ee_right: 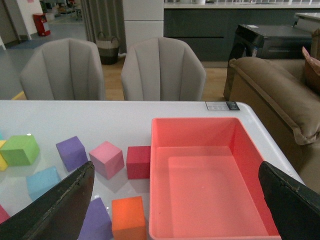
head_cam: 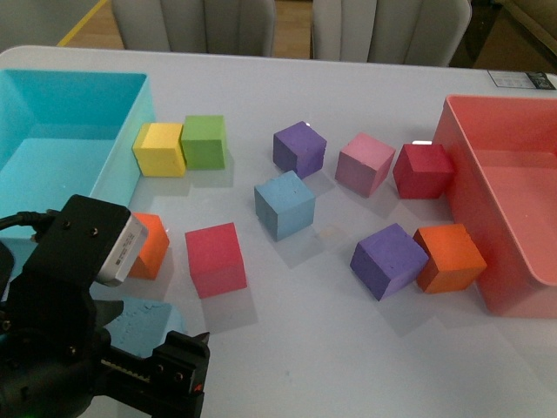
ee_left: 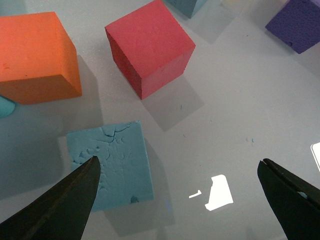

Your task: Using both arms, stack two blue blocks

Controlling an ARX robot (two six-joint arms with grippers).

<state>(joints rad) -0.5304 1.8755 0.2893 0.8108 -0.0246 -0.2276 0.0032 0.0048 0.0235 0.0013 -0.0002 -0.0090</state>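
Pale worktop [head_cam: 365, 96] carried scattered cubes. Left claw [ee_left: 178, 162] gaped wide, a blue block [ee_left: 117, 160] lying just by one finger (contact unclear), the second blue block [head_cam: 285, 205] well beyond it. Right claw [ee_right: 176, 167] gaped wide and empty, a red bin [ee_right: 200, 125] ahead.

One bin [head_cam: 78, 75] stands at the worktop's [head_cam: 305, 348] left edge, a second bin [head_cam: 466, 192] at its right edge, loose cubes [head_cam: 300, 148] between them. The second block [head_cam: 285, 205] lies near the middle, the first block [head_cam: 148, 324] toward the near-left corner.
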